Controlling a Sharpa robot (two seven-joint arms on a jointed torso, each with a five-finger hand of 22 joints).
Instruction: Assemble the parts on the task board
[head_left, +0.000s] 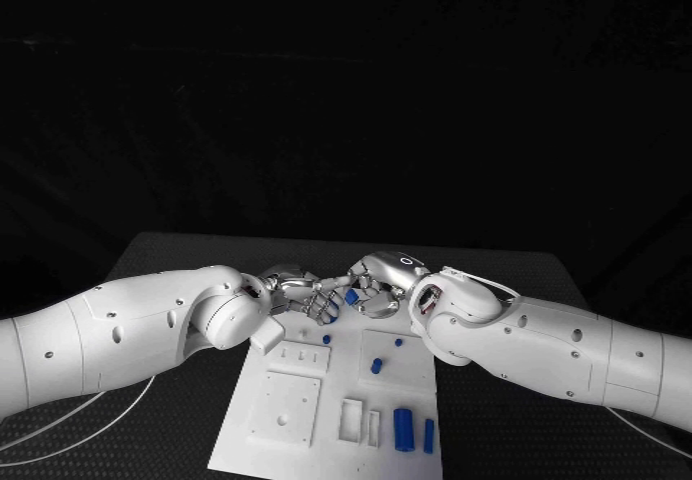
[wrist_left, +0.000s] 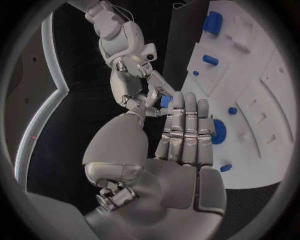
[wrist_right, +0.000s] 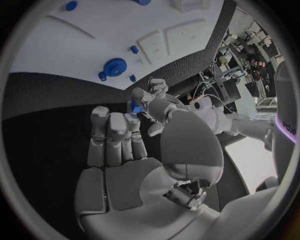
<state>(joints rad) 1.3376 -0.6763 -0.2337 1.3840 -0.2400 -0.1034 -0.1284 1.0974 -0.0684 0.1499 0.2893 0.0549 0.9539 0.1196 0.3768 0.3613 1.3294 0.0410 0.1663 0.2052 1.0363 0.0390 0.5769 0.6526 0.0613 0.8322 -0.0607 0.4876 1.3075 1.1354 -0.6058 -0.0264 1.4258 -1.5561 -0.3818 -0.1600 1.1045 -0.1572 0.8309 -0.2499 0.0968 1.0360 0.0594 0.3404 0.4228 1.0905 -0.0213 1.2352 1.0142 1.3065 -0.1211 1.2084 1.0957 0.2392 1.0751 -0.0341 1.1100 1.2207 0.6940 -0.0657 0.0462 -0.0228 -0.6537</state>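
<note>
My two hands meet fingertip to fingertip above the far end of the white task board. Between them is a small blue part. In the left wrist view the right hand pinches the blue part, and my left hand has its straight fingertips near it. In the right wrist view the left hand is behind the same blue part, beside the fingertips of the right hand. From the head, only the right hand closes on it.
Other blue parts stay on the board: two upright blocks near the front, a peg mid-board and small studs. A round blue gear-like part sits near the far end. White recessed pockets cover the board's left side.
</note>
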